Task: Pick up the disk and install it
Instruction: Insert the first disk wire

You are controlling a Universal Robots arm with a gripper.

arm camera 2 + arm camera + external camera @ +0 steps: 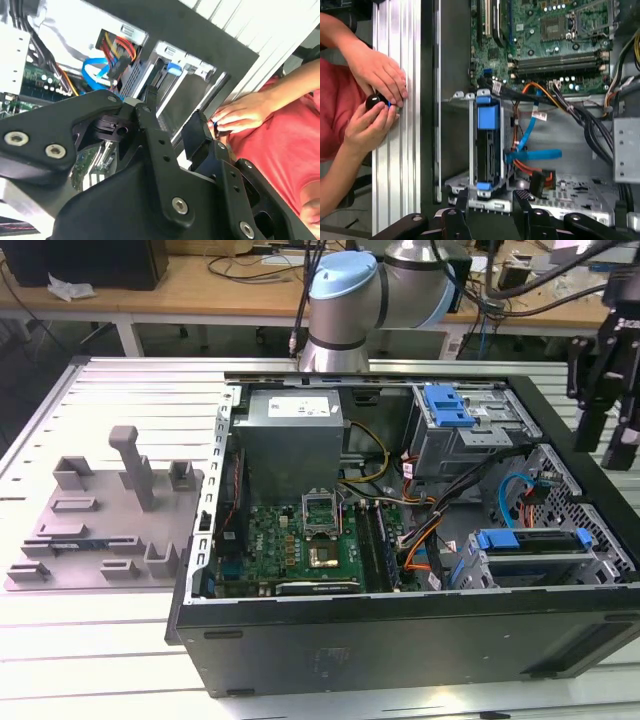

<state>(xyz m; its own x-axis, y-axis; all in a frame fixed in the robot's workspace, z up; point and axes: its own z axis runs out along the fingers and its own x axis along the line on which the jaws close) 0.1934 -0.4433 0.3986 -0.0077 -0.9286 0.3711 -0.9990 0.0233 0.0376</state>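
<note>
The disk (487,150) sits slotted in the metal drive cage (456,182) at the corner of the open computer case, its blue carrier frame (512,539) showing. My gripper (492,197) hovers above the cage's outer end and stands open, with nothing between its black fingers (462,202). In the exterior view the gripper (607,435) hangs above the case's wall on the exterior view's right, clear of it. The second wrist view has the gripper (175,107) spread over the same cage.
A person's hands (375,95) hold a small black object over the ribbed table just beside the case; the hand (245,112) and a red sleeve are close to my fingers. Cables (535,155), a motherboard (300,540) and a second blue-tabbed bay (447,405) fill the case. A grey fixture (100,520) lies on the exterior view's left.
</note>
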